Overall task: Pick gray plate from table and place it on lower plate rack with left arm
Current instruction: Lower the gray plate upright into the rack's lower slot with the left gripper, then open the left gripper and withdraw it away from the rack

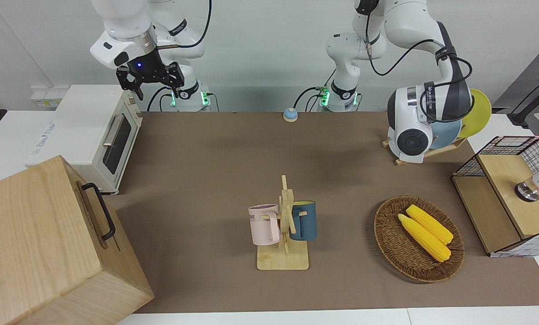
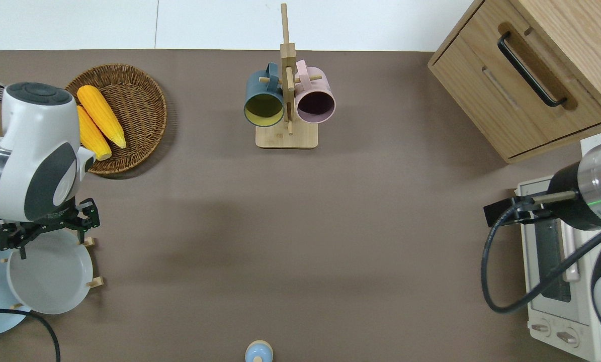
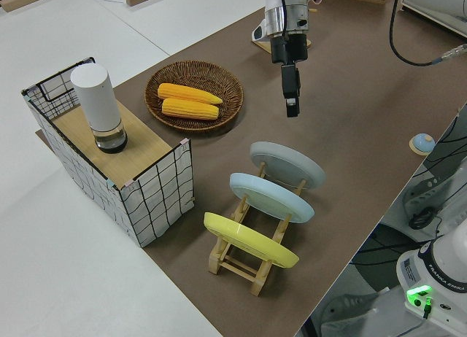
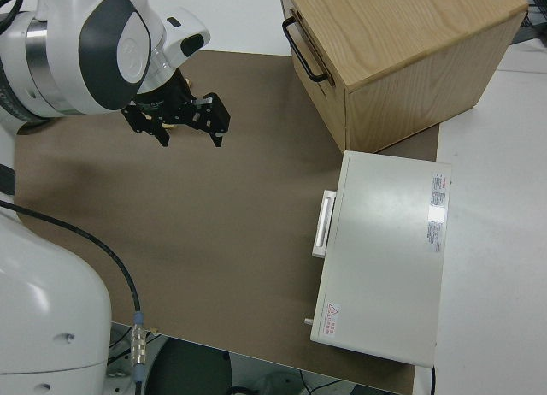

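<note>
The gray plate (image 2: 49, 279) leans in the lower plate rack (image 2: 95, 282) at the left arm's end of the table, in the slot farthest from the robots. In the left side view the gray plate (image 3: 287, 165) stands in the rack (image 3: 232, 262) with a sky-blue plate (image 3: 271, 197) and a yellow plate (image 3: 250, 240). My left gripper (image 2: 46, 236) is open and empty, up in the air over the gray plate's rim; it also shows in the left side view (image 3: 292, 103). In the front view the left arm hides the gray plate. My right gripper (image 1: 149, 80) is open and parked.
A wicker basket (image 2: 134, 95) with two corn cobs lies farther from the robots than the rack. A wire-sided box (image 3: 157, 180) with a white cylinder stands beside the rack. A mug stand (image 2: 286, 136), a wooden cabinet (image 2: 521, 85), a toaster oven (image 2: 556, 281) and a small bell (image 2: 258, 352) also stand on the table.
</note>
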You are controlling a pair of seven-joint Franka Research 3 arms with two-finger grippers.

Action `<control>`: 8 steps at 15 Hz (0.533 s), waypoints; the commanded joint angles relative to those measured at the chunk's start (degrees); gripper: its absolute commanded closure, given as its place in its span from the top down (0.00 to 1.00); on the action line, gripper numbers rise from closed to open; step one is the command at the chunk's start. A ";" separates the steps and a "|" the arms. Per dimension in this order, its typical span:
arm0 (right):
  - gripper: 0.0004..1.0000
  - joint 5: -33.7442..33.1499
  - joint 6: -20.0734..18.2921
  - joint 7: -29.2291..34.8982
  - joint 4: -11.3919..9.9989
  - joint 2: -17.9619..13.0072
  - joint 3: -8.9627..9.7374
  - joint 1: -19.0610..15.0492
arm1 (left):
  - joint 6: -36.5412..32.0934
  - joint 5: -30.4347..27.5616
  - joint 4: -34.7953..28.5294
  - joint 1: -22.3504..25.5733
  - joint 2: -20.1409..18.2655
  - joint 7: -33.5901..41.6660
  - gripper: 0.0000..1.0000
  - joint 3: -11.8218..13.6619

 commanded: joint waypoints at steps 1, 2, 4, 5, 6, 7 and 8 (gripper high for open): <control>0.99 0.20 -0.87 -0.19 0.35 -0.27 0.38 -0.84 | 6.31 -4.61 -0.11 -0.32 -3.52 -1.66 0.99 -1.12; 0.99 0.20 -0.87 -0.19 0.35 -0.27 0.38 -0.84 | 7.46 -4.61 -0.03 -0.23 -4.22 -1.84 0.99 -2.52; 0.99 0.12 -0.87 -0.19 0.35 -0.27 0.38 -0.84 | 8.78 -4.61 -0.03 -0.14 -5.80 -1.40 0.99 -3.94; 0.99 0.20 -0.87 -0.19 0.35 -0.27 0.38 -0.84 | 10.53 -4.79 -0.03 0.03 -6.59 -1.22 0.99 -4.38; 0.99 0.20 -0.87 -0.19 0.35 -0.27 0.38 -0.84 | 12.12 -5.31 -0.03 0.12 -7.12 -1.14 1.00 -4.91; 0.99 0.20 -0.87 -0.19 0.35 -0.27 0.38 -0.84 | 13.00 -6.10 0.41 0.21 -7.56 -1.40 1.00 -5.43; 0.99 0.20 -0.87 -0.19 0.35 -0.27 0.38 -0.76 | 13.10 -6.63 2.94 0.38 -7.65 -1.31 1.00 -5.61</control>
